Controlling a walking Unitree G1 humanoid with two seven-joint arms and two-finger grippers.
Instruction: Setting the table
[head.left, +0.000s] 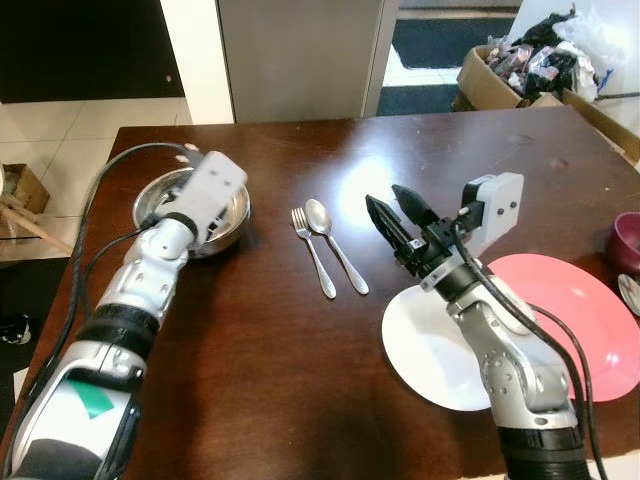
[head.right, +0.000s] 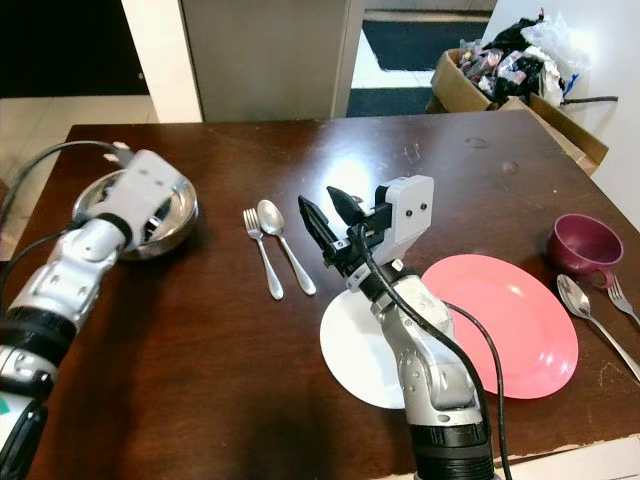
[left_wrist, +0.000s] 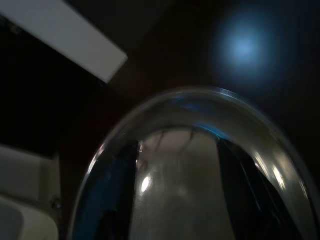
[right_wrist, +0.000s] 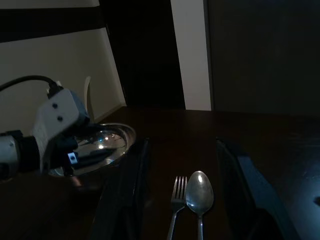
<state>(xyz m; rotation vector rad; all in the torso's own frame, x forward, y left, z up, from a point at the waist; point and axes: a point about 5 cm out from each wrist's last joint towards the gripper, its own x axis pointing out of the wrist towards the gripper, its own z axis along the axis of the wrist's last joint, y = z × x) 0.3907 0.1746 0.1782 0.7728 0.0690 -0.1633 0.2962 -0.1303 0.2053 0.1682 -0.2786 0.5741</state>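
Observation:
A steel bowl (head.left: 152, 194) sits at the table's left. My left gripper (left_wrist: 177, 150) hangs just over its inside, fingers apart and holding nothing. A fork (head.left: 313, 252) and a spoon (head.left: 335, 245) lie side by side at the table's middle. To their right my right gripper (head.left: 381, 193) is raised above the far rim of a white plate (head.left: 430, 350), open and empty. A pink plate (head.left: 580, 310) overlaps the white one on its right. Further right stand a maroon cup (head.right: 585, 248) and a second spoon (head.right: 585, 305).
The dark wooden table (head.left: 260, 360) has its near edge close to me. Behind its far right corner stands a cardboard box (head.left: 520, 65) stuffed with bags. A doorway with a dark mat (head.left: 440, 40) lies beyond the table.

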